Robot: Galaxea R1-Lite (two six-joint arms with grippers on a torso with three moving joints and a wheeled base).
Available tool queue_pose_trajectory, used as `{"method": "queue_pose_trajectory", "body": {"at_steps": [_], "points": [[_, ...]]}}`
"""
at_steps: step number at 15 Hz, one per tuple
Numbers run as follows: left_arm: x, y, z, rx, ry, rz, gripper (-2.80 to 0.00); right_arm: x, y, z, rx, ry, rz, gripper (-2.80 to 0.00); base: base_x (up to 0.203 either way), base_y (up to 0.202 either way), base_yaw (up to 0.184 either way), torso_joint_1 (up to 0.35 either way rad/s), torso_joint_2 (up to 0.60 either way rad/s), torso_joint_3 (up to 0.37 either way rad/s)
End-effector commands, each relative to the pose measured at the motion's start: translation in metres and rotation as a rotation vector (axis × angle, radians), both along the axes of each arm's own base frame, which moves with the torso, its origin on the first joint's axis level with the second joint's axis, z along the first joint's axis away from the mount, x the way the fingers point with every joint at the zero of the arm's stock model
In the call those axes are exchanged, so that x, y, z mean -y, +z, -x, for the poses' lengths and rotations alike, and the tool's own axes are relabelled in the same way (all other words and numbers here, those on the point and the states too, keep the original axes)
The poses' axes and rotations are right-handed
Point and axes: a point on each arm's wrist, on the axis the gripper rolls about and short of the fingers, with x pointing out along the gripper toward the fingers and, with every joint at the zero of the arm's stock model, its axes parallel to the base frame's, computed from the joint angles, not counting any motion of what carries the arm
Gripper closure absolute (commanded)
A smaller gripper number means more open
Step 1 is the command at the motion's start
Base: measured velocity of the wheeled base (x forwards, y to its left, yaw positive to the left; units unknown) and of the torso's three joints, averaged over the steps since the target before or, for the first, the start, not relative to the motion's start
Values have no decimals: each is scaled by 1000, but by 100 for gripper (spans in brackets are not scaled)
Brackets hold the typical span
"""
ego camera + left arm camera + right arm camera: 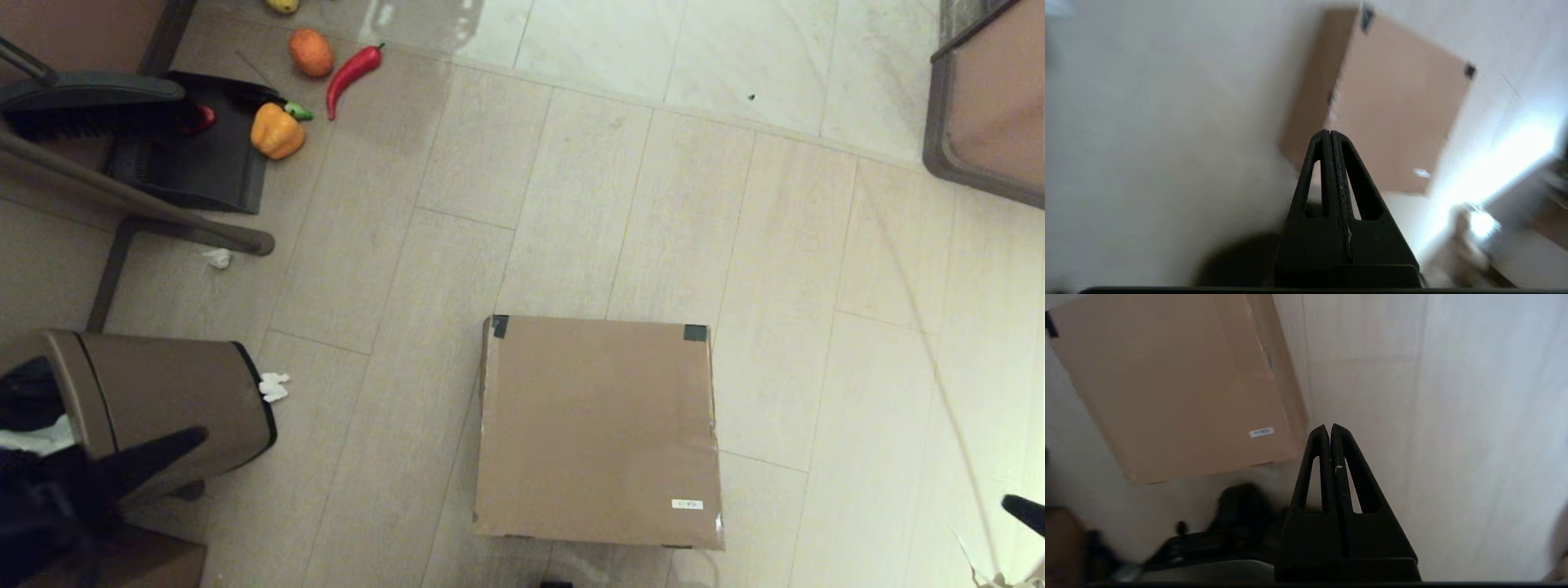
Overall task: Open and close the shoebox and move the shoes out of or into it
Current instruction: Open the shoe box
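Note:
The shoebox point(598, 429) lies on the floor in front of me, its brown flap lid down, black tape on its two far corners and a small white label near its front right corner. The shoes are hidden. My left gripper point(1329, 131) is shut and empty, held above the floor to the left of the shoebox point(1392, 106); in the head view it shows as a dark tip point(192, 438) at the lower left. My right gripper point(1329, 426) is shut and empty, off the right of the shoebox point(1175, 388), with only its tip point(1012, 502) at the head view's right edge.
A brown trash bin point(163, 400) stands at the left beside my left arm. Farther back left are a black dustpan point(196, 155), a broom point(90, 102), toy peppers point(277, 131) and an orange point(311, 51). A brown furniture corner point(988, 114) sits at the far right.

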Motion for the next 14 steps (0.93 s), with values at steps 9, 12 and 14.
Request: {"method": "queue_pose_trajectory", "body": {"at_steps": [9,12,14], "points": [[15,-139,-167,-345,-176,99,0,-1,-131,-157,-307,19,-294,0,0,0,0,0,0,0],[38,-156,-184,-336,-254,89,0,-2,-161,-170,-341,63,-330,0,0,0,0,0,0,0],[56,-166,-202,-291,-300,79,0,-3,-175,-180,-301,112,-352,0,0,0,0,0,0,0]]}}
